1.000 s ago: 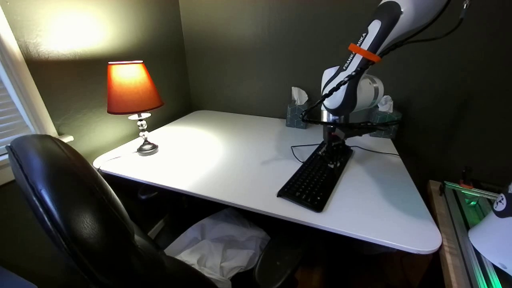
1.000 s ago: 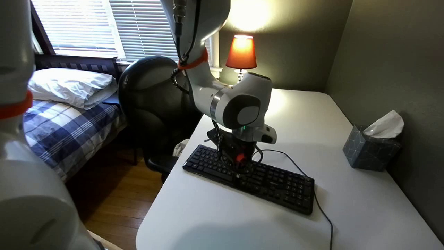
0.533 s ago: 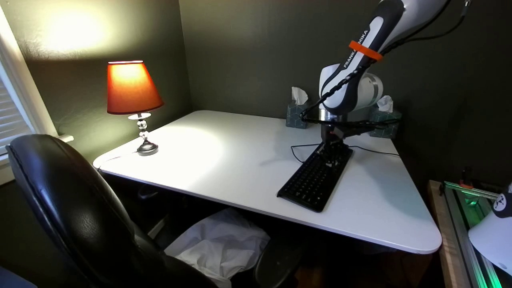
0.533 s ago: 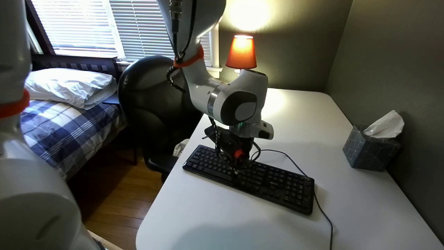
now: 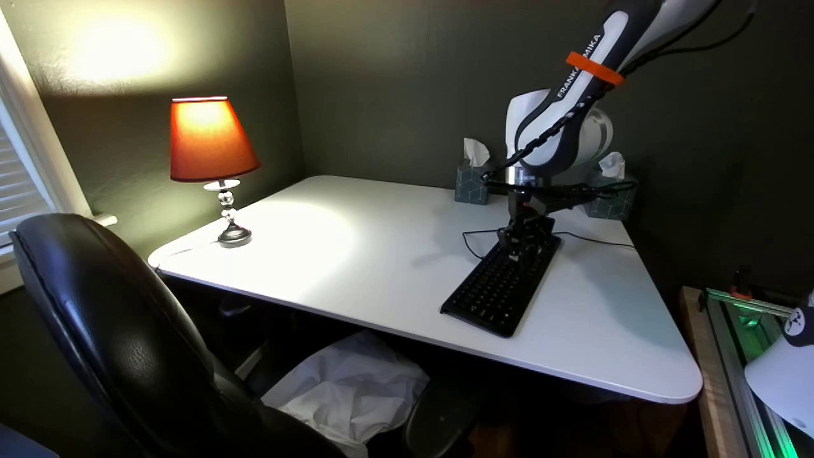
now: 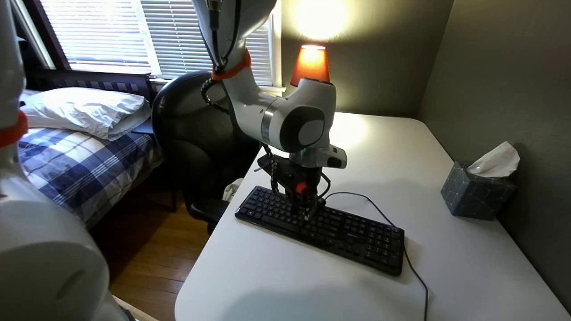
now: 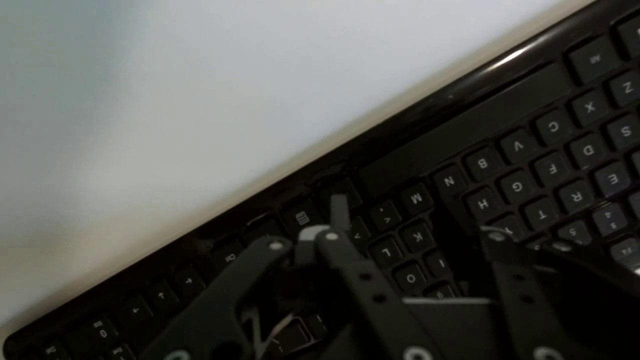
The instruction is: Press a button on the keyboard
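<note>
The keyboard (image 5: 493, 296) is flat, black and long, and lies on the white table in both exterior views (image 6: 357, 236). In the wrist view the keyboard (image 7: 517, 187) runs diagonally with its letters upside down. My gripper (image 7: 395, 215) is over its middle, with the fingers apart and nothing between them. The L, K and O keys show in the gap. The left finger overlaps keys by the menu key and the dark right finger covers keys near N and H. In both exterior views the gripper (image 5: 514, 251) points down at the keyboard (image 6: 302, 211). I cannot tell whether a fingertip touches a key.
The keyboard's thin cable (image 6: 415, 272) runs over the white table (image 5: 381, 254). Two tissue boxes (image 5: 470, 184) (image 5: 610, 198) stand near the wall. A lit orange lamp (image 5: 210, 140) stands at the far corner. A black chair (image 5: 114, 331) is at the table's edge.
The arm and gripper have shifted a little left and slightly up in both exterior views, across the keyboard. The keyboard has not moved.
</note>
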You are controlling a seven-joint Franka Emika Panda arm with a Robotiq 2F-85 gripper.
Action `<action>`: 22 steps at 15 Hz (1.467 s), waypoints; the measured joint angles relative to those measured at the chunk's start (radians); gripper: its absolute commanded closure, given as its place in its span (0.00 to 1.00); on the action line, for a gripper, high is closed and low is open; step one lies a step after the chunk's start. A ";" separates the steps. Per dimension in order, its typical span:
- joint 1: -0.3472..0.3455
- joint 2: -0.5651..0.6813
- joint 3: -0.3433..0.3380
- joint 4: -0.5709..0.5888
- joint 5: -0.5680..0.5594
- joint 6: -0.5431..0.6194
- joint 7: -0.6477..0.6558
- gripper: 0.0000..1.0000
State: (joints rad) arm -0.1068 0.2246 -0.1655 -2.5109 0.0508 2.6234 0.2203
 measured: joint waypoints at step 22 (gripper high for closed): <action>0.007 -0.349 0.035 -0.123 -0.284 -0.276 0.449 0.00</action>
State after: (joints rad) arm -0.0994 -0.1247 -0.1302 -2.6340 -0.2328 2.3472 0.6696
